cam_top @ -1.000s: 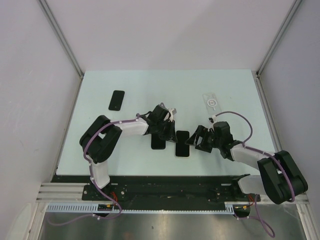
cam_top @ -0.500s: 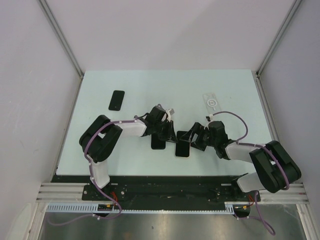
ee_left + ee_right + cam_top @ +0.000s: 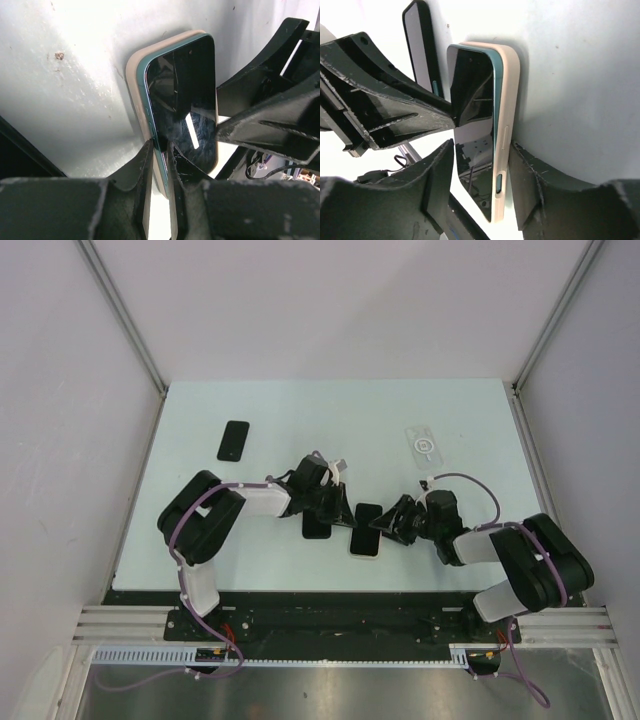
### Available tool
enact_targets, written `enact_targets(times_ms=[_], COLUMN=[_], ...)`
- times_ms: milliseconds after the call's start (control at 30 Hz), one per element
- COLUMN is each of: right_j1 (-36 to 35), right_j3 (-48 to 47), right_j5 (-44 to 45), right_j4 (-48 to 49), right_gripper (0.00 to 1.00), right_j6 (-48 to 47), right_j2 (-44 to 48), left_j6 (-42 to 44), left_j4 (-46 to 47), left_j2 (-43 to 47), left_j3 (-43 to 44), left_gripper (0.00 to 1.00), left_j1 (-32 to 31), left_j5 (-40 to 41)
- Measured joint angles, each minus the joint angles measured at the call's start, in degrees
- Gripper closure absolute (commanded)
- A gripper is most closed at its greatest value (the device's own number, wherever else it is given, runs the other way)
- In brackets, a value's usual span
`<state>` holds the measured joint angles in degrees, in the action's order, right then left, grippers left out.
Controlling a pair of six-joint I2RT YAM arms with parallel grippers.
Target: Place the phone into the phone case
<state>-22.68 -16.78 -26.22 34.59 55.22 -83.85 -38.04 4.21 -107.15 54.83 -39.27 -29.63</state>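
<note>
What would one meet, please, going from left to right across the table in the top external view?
Lone black phone → second dark phone → phone in beige case → clear case.

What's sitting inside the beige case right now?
A teal-edged phone, screen up, lies in the beige case. The left hand is at one long side, and both ends can be seen.

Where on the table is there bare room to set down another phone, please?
The far strip between the black phone and clear case is bare, as is the left edge. Centre front is crowded: left gripper, right gripper, cased phone and a second dark phone.
</note>
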Motion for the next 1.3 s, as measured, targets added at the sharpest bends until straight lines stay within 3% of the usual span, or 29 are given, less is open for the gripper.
enact_targets(times_ms=[267, 367, 600, 833, 1000, 1300], right_j1=[1.90, 2.10, 3.52, 5.68, 6.51, 7.06], right_j3=[0.70, 0.76, 1.03, 2.99, 2.95, 0.00], right_j5=[-4.79, -6.45, -11.54, -16.63, -20.61, -26.91], right_j4=[6.47, 9.46, 16.44, 24.17, 31.65, 36.13], right_gripper=[0.57, 0.65, 0.93, 0.98, 0.99, 0.99], right_j6=[-0.17, -0.22, 1.29, 3.32, 7.65, 22.93], right_j2=[-5.31, -7.48, -11.34, -13.00, -12.68, -9.16], left_j6=[-1.22, -1.60, -2.03, -2.58, -2.60, -6.01], left_j4=[3.63, 4.44, 4.61, 2.03, -0.50, 7.98], left_j2=[-0.02, -0.02, 0.09, 3.41, 12.07, 29.05], left_j3=[-1.84, -2.29, -2.64, -4.79, -6.23, -16.37], left_gripper=[0.79, 0.78, 0.76, 0.45, 0.36, 0.28], left_j1=[0.24, 0.48, 0.98, 0.83, 2.27, 6.36], left_j5=[-1.31, -1.77, -2.69, -5.01, -6.05, -12.20])
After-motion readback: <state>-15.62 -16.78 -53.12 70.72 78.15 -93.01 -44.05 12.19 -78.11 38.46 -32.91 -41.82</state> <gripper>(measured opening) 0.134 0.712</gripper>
